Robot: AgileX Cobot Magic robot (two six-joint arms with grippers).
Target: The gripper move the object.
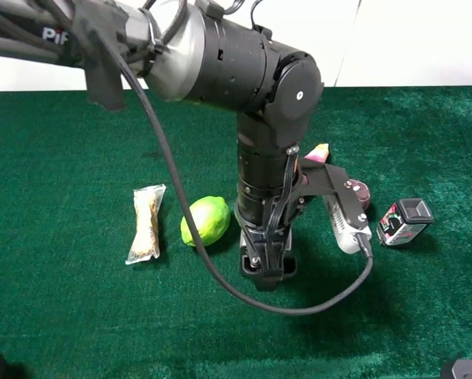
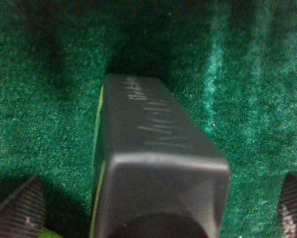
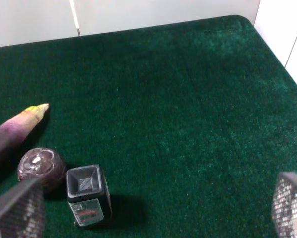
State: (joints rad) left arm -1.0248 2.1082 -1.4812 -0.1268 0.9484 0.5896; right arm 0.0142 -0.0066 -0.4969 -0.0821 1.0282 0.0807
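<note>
Left wrist shows unreadable pale script on bottle (image 2: 158, 163).

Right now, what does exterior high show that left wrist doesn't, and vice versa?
Only exterior high: wrapped snack bar, red-black box. Only left wrist: the lettering on the grey bottle lying between the fingers with a gap on each side. Both: lime, green cloth and the left gripper down at it.
</note>
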